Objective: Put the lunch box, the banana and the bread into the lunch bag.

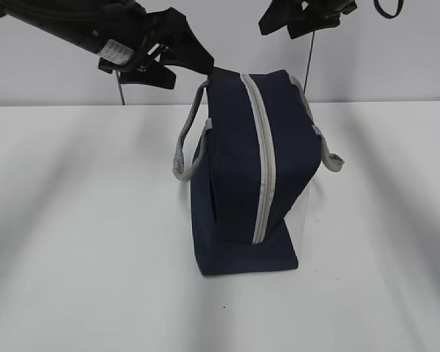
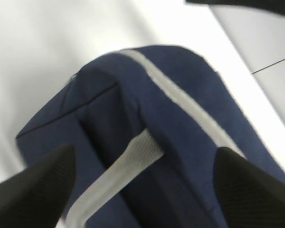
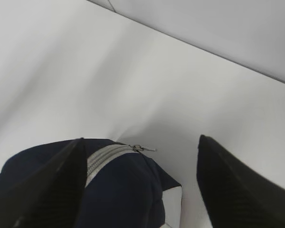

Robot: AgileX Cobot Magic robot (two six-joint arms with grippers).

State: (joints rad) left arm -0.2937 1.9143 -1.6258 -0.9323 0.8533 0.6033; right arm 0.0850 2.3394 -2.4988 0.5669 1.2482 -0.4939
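The navy lunch bag (image 1: 235,169) stands on the white table with its grey zipper (image 1: 262,147) closed along the top. Grey strap handles (image 1: 185,147) hang at both sides. My left gripper (image 1: 187,70) is open at the bag's far left top corner. In the left wrist view (image 2: 145,190) its jaws stand wide on either side of the bag (image 2: 180,104) and a grey strap (image 2: 118,175). My right gripper (image 1: 301,26) is open and empty, high above the bag's far end (image 3: 123,190). The zipper pull (image 3: 143,148) lies at that end. The lunch box, banana and bread are out of view.
The white table (image 1: 81,242) runs wide on both sides of the bag and in front of it. A pale grey wall (image 1: 59,73) rises behind the table's back edge. A thin dark cable (image 1: 309,55) hangs behind the bag.
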